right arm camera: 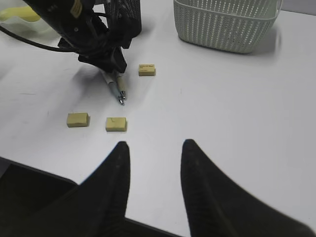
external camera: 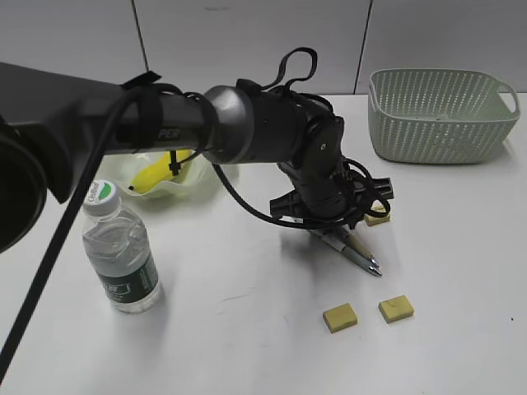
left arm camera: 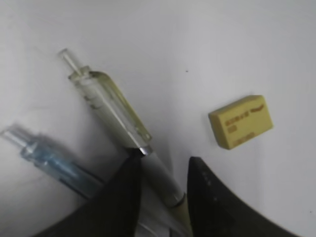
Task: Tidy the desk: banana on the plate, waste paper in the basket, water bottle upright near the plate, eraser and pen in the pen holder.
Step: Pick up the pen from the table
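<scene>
My left gripper [external camera: 331, 220] [left arm camera: 163, 170] is open, low over the desk [external camera: 247, 313], its jaws astride a clear yellowish pen [left arm camera: 111, 111] [external camera: 356, 249]. A blue pen [left arm camera: 49, 158] lies just left of it. One yellow eraser [left arm camera: 242, 121] [external camera: 378, 217] lies right of the pens; two more erasers [external camera: 340, 317] [external camera: 396, 308] lie nearer the front. The banana [external camera: 152, 175] lies in the plate [external camera: 216, 175]. The water bottle [external camera: 119, 257] stands upright in front of the plate. The pen holder [right arm camera: 126, 15] stands behind the left arm. My right gripper [right arm camera: 153, 153] is open and empty. No waste paper shows.
The green basket [external camera: 440, 115] [right arm camera: 222, 24] stands at the back right. The left arm [external camera: 165, 123] and its cables stretch across the middle of the exterior view and hide the desk behind them.
</scene>
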Controlling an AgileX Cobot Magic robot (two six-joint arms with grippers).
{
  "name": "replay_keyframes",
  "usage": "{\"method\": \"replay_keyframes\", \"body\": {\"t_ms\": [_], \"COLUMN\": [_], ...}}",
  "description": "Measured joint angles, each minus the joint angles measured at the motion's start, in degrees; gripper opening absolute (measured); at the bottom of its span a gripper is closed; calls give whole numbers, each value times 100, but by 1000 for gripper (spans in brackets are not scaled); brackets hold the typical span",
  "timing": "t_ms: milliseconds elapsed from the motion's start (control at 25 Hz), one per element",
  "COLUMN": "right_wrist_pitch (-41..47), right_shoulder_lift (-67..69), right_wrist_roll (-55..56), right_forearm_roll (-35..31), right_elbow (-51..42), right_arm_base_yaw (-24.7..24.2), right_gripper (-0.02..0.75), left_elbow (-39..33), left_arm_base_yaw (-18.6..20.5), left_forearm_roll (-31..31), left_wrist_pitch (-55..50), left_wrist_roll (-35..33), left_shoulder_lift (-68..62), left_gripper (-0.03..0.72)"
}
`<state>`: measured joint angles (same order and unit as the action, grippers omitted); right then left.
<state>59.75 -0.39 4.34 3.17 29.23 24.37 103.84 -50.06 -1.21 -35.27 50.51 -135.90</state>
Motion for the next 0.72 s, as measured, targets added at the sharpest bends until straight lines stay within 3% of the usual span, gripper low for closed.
{"method": "replay_keyframes", "body": {"t_ms": [720], "right_wrist_pitch": [0], "right_shoulder_lift": [0], "right_wrist_roll": [-6], "right_forearm_roll": [0], "right_elbow": [0], "right_arm_base_yaw": [0], "right_gripper": [277], "left_elbow": [23], "left_arm_base_yaw": [0], "left_forearm_roll": [-43], "left_wrist_pitch": [53], "left_wrist_roll": [122], "left_shoulder_lift": [-90], "left_gripper": [253]}}
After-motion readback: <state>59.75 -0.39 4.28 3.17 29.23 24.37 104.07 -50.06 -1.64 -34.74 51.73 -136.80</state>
